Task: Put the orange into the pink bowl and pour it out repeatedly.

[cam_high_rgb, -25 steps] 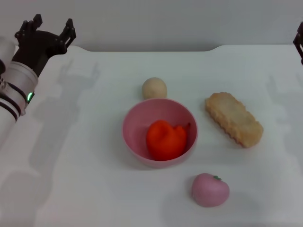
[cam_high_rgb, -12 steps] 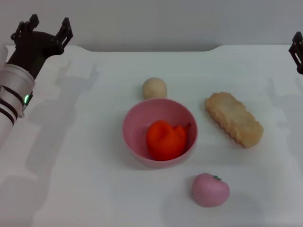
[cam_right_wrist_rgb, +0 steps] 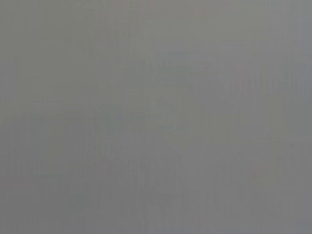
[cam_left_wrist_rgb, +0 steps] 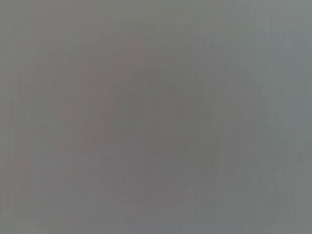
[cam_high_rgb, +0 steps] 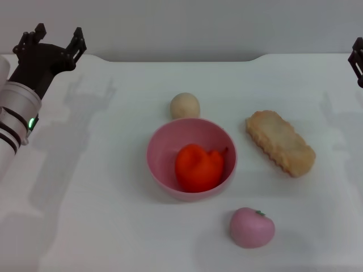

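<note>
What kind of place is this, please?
Probably a robot test bench: a plain white table with toy foods, an orange in a pink bowl, and the left gripper raised at the far corner.

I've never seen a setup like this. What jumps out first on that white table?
The bright orange grabs the eye: it sits inside the pink bowl at the middle of the table. Around the bowl lie a beige ball just behind, a biscuit to the right and a pink peach toy in front. The left tool hangs open at the far left corner.
</note>
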Robot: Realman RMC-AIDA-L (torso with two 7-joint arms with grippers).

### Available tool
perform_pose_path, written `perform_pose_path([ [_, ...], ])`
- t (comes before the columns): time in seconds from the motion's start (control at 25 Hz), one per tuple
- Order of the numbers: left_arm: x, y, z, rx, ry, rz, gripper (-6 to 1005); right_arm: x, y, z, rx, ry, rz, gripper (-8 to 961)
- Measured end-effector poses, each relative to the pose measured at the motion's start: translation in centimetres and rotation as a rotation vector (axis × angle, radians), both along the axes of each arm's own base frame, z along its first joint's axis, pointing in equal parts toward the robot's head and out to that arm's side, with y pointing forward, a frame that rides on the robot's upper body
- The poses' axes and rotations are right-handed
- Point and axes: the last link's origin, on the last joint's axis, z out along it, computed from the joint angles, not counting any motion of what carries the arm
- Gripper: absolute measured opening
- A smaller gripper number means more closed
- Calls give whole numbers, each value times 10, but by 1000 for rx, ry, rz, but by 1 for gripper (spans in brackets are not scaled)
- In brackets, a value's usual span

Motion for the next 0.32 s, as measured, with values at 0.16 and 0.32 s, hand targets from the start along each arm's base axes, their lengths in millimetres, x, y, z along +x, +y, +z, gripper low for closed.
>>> perform_pose_path([
  [0.16, -2, 0, 2, 7, -3, 4, 786, 1, 3, 0, -4, -7, -1, 788],
  [0.32, -3, -1, 3, 10, -4, 8, 786, -1, 7, -1, -7, -10, 6, 788],
])
